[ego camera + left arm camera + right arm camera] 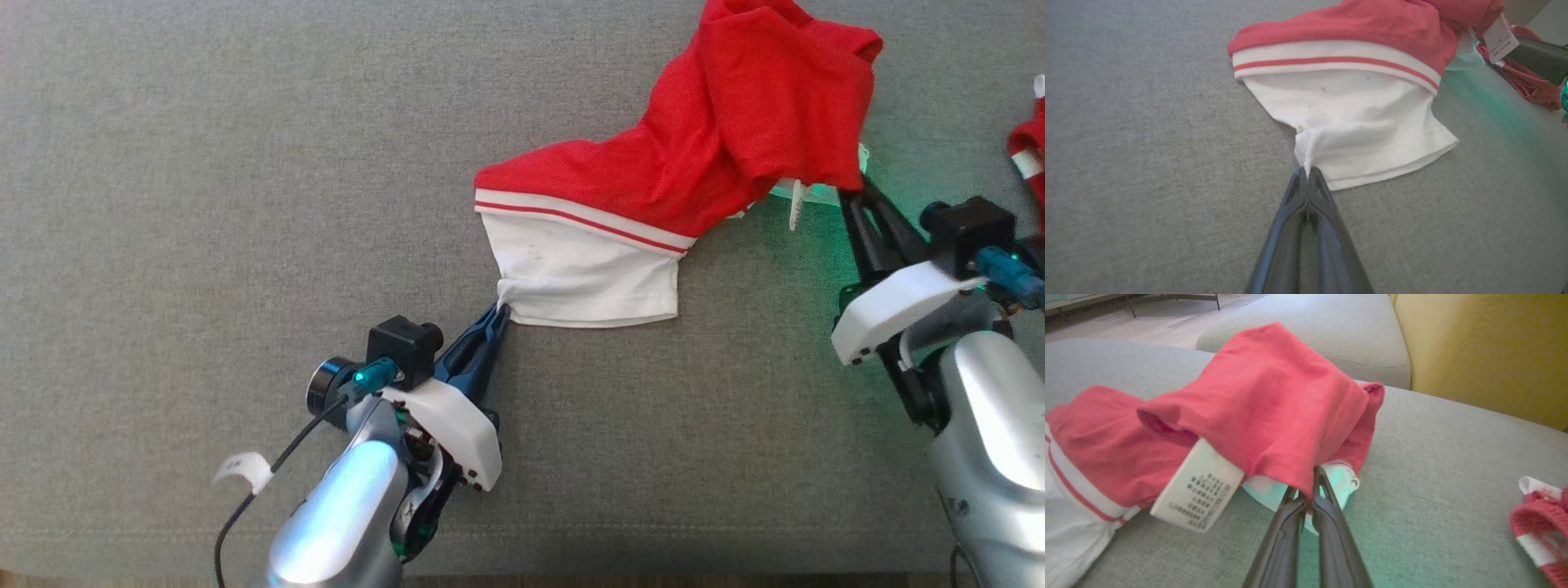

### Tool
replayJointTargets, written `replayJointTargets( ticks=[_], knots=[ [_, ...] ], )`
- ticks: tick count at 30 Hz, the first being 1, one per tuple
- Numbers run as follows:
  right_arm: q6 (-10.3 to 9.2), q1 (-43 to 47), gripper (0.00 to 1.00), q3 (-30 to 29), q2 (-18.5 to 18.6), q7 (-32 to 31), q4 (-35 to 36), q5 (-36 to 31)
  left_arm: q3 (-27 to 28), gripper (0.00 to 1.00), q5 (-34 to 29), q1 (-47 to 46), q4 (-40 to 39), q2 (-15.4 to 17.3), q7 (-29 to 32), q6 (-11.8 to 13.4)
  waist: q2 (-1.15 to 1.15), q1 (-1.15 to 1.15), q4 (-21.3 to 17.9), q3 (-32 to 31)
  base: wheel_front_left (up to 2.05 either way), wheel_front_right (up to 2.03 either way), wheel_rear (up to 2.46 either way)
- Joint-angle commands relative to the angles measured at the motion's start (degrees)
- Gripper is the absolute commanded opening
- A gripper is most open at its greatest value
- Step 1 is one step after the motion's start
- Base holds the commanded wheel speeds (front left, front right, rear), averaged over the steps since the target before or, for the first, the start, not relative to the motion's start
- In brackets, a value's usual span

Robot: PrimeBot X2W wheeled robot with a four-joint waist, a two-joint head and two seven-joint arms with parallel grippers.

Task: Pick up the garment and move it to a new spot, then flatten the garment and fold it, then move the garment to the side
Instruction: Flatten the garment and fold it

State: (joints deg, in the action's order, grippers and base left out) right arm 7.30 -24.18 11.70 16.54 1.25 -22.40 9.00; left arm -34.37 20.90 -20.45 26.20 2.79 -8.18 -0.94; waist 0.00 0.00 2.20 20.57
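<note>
Garment point(653, 188) lies on cushion point(204, 204), another cloth point(1030, 155) to its right.

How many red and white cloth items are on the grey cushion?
2. The large garment lies in the middle; a smaller piece lies at the right edge, partly cut off. More may be hidden beyond it.

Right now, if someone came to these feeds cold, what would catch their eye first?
The red and white garment stands out, lying crumpled on the grey cushion and held at both ends. The left gripper is pinched shut on its white corner, and the right gripper is shut on its red edge at the other side. A white care label hangs out beside the right gripper, and a second red and white item lies apart, further right.
</note>
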Motion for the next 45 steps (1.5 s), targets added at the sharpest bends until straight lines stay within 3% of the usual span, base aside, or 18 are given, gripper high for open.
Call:
replayJointTargets(
  ticks=[1,7,14,26,33,40,45],
  knots=[
    [0.19,-0.30,0.00,0.03,0.24,0.73,2.15,-0.01,1.61,0.00,0.33,-1.66,-1.17,0.17,-0.57,0.48,0.00,0.00,-0.16,-0.13,0.00,0.00,0.00],
    [0.19,1.19,0.00,-2.86,-0.01,0.95,6.33,0.41,2.02,0.00,0.47,-1.55,-1.33,0.66,-1.35,1.38,0.00,0.00,-0.96,-1.02,0.00,0.00,0.00],
    [0.19,2.50,0.00,-8.27,0.13,0.19,13.69,0.91,5.73,0.00,0.32,-1.68,-6.28,3.39,-4.94,3.90,0.00,0.00,-1.96,-3.76,0.00,0.00,0.00],
    [0.19,4.61,0.00,-15.39,1.28,-7.90,30.89,2.35,12.97,0.00,-3.09,-5.67,-29.59,11.24,-5.82,7.33,0.00,0.00,-1.93,-10.12,0.00,0.00,0.00],
    [0.19,3.93,0.00,-18.99,3.27,-14.24,40.89,3.51,16.93,0.00,-4.99,-12.05,-43.13,15.80,-0.23,8.71,0.00,0.00,-1.94,-13.54,0.00,0.00,0.00],
    [0.19,1.92,0.00,-20.73,4.74,-17.71,43.33,6.46,18.72,0.00,-3.57,-16.43,-46.59,17.77,5.62,8.36,0.00,0.00,-2.53,-13.97,0.00,0.00,0.00],
    [0.19,-2.67,0.00,-20.42,5.77,-17.85,39.71,10.10,19.21,0.00,-1.29,-21.13,-42.97,17.38,6.83,6.97,0.00,0.00,-2.55,-11.12,0.00,0.00,0.00]
  ],
)
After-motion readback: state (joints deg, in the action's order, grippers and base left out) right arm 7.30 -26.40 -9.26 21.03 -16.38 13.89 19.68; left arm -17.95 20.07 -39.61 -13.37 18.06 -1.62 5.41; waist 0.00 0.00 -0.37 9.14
